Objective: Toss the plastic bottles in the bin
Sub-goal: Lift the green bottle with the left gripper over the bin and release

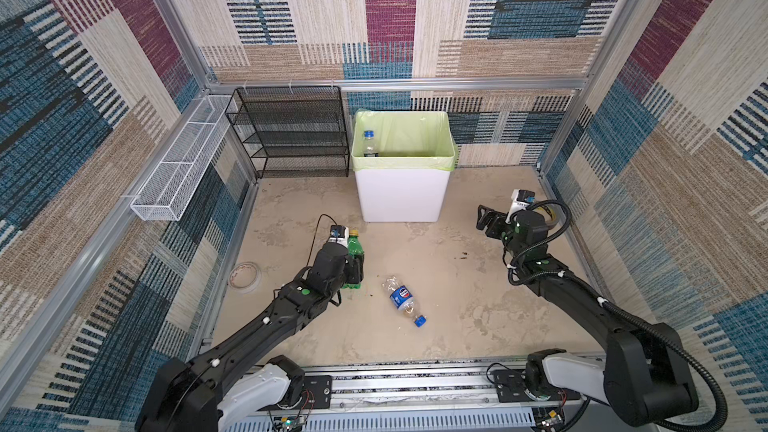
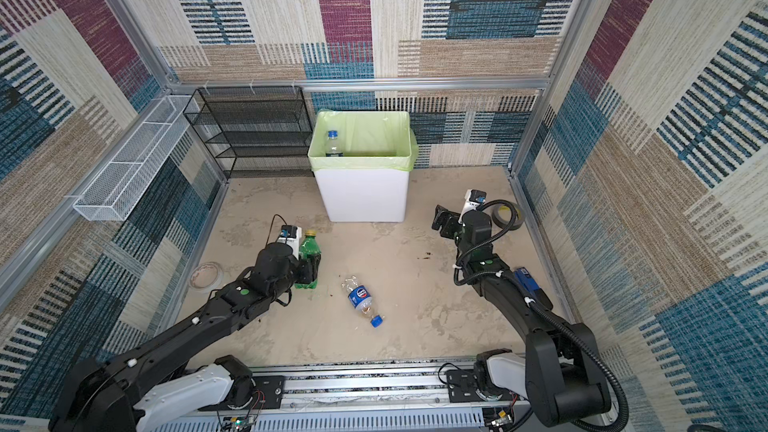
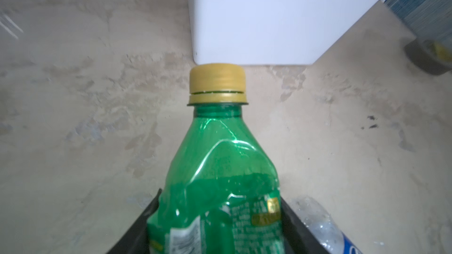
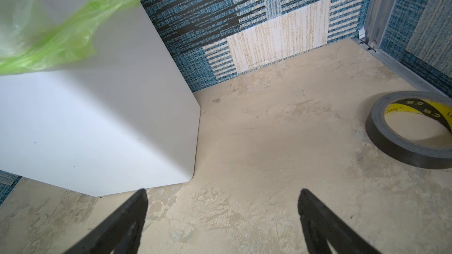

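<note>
Green bottle (image 3: 220, 147) sits squeezed in left pincer (image 3: 220, 206); right pincer (image 4: 222, 191) gapes wide, empty.

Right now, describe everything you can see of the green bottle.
The green bottle is small, of see-through green plastic, with a dull yellow screw cap and a crumpled green label with white and yellow print. Its shoulder is dented. It is on its side, cap towards the bin, on the left of the floor, short of the white bin. The left pincer clamps its body from both sides.

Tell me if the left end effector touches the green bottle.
Touching. Left wrist view shows the left end effector clamping the green bottle on both sides.
</note>
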You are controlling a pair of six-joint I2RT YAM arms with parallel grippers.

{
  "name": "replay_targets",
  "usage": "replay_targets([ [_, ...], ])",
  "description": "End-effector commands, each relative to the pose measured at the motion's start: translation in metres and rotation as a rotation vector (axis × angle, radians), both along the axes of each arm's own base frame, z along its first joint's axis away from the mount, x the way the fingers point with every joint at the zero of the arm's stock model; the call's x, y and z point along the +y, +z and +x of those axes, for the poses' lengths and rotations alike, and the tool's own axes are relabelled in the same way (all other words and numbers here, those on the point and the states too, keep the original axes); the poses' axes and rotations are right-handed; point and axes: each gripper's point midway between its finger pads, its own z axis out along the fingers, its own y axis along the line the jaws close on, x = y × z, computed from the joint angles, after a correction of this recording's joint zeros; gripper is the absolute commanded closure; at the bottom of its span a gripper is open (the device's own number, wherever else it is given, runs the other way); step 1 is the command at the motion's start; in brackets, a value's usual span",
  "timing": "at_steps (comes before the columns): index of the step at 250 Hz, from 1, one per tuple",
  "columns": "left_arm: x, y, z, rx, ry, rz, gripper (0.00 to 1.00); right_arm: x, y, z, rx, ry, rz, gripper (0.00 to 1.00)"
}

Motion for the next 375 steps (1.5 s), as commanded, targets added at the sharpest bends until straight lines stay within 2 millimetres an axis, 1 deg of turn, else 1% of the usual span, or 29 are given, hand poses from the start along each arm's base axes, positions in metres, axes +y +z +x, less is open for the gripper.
replay_targets([
  [1, 0.014, 0.065, 0.001, -0.274, 0.018, 0.003, 0.40, 0.004, 0.001, 0.002, 0.010, 0.016, 0.012, 0.04],
  [27, 0.022, 0.126, -0.017, -0.529, -0.002, -0.059, 0.40, 0.005, 0.003, 0.004, 0.017, 0.020, 0.002, 0.05],
  [58, 0.035, 0.178, -0.041, -0.792, 0.011, -0.110, 0.40, 0.004, 0.010, 0.006, 0.004, 0.017, 0.005, 0.05],
  [77, 0.038, 0.202, -0.054, -0.892, -0.005, -0.124, 0.40, 0.005, 0.012, 0.006, -0.004, 0.020, 0.007, 0.06],
  [82, 0.037, 0.205, -0.056, -0.903, -0.012, -0.124, 0.40, 0.005, 0.013, 0.006, -0.005, 0.022, 0.008, 0.06],
  [84, 0.039, 0.213, -0.059, -0.933, -0.010, -0.140, 0.40, 0.005, 0.013, 0.006, -0.006, 0.022, 0.009, 0.06],
  [87, 0.039, 0.217, -0.062, -0.954, -0.012, -0.148, 0.40, 0.005, 0.013, 0.006, -0.006, 0.021, 0.008, 0.06],
  [117, 0.035, 0.254, -0.081, -1.095, -0.069, -0.185, 0.39, 0.006, 0.014, 0.007, -0.012, 0.022, 0.012, 0.06],
  [148, 0.032, 0.299, -0.102, -1.258, -0.116, -0.223, 0.39, 0.005, 0.015, 0.006, -0.025, 0.019, 0.025, 0.06],
  [167, 0.031, 0.327, -0.115, -1.357, -0.137, -0.253, 0.39, 0.005, 0.020, 0.004, -0.048, 0.020, 0.031, 0.06],
  [179, 0.027, 0.343, -0.119, -1.410, -0.156, -0.267, 0.39, 0.005, 0.023, 0.004, -0.063, 0.016, 0.034, 0.06],
  [192, 0.022, 0.358, -0.116, -1.453, -0.165, -0.276, 0.39, 0.004, 0.025, 0.002, -0.076, 0.013, 0.035, 0.06],
  [207, 0.013, 0.371, -0.102, -1.476, -0.158, -0.279, 0.40, 0.003, 0.029, 0.001, -0.094, 0.009, 0.038, 0.07],
  [216, 0.005, 0.376, -0.084, -1.452, -0.145, -0.281, 0.42, 0.002, 0.029, 0.000, -0.100, 0.007, 0.040, 0.07],
  [222, -0.002, 0.380, -0.067, -1.417, -0.130, -0.278, 0.42, 0.003, 0.031, -0.001, -0.105, 0.008, 0.042, 0.07],
  [235, -0.019, 0.385, -0.019, -1.291, -0.098, -0.250, 0.43, 0.002, 0.032, -0.001, -0.112, 0.006, 0.047, 0.07],
  [247, -0.036, 0.384, 0.036, -1.125, -0.066, -0.237, 0.42, 0.004, 0.033, -0.001, -0.117, 0.013, 0.054, 0.07],
  [253, -0.046, 0.381, 0.063, -1.034, -0.082, -0.232, 0.41, 0.005, 0.033, -0.001, -0.116, 0.019, 0.060, 0.07],
  [257, -0.055, 0.373, 0.083, -0.947, -0.105, -0.218, 0.40, 0.006, 0.032, -0.001, -0.115, 0.024, 0.065, 0.07],
  [266, -0.069, 0.362, 0.120, -0.795, -0.132, -0.210, 0.39, 0.009, 0.031, -0.002, -0.114, 0.039, 0.076, 0.08],
  [277, -0.081, 0.348, 0.153, -0.649, -0.148, -0.217, 0.34, 0.012, 0.027, -0.002, -0.107, 0.051, 0.088, 0.08],
  [288, -0.087, 0.338, 0.174, -0.551, -0.173, -0.239, 0.28, 0.014, 0.024, -0.004, -0.098, 0.063, 0.096, 0.08],
  [296, -0.092, 0.332, 0.183, -0.500, -0.188, -0.254, 0.21, 0.014, 0.020, -0.004, -0.089, 0.066, 0.095, 0.08],
  [306, -0.094, 0.331, 0.187, -0.471, -0.203, -0.260, 0.14, 0.014, 0.017, -0.006, -0.079, 0.069, 0.093, 0.08],
  [312, -0.094, 0.331, 0.188, -0.469, -0.201, -0.256, 0.04, 0.014, 0.015, -0.007, -0.076, 0.069, 0.088, 0.08],
  [316, -0.094, 0.331, 0.188, -0.472, -0.200, -0.254, 0.00, 0.014, 0.015, -0.007, -0.075, 0.069, 0.085, 0.08],
  [333, -0.090, 0.332, 0.184, -0.497, -0.195, -0.247, 0.01, 0.013, 0.012, -0.010, -0.067, 0.067, 0.073, 0.07],
  [362, -0.074, 0.335, 0.175, -0.516, -0.158, -0.228, 0.01, 0.013, 0.010, -0.012, -0.061, 0.073, 0.060, 0.07],
  [375, -0.067, 0.334, 0.171, -0.511, -0.150, -0.220, 0.01, 0.017, 0.010, -0.010, -0.055, 0.097, 0.057, 0.07],
])
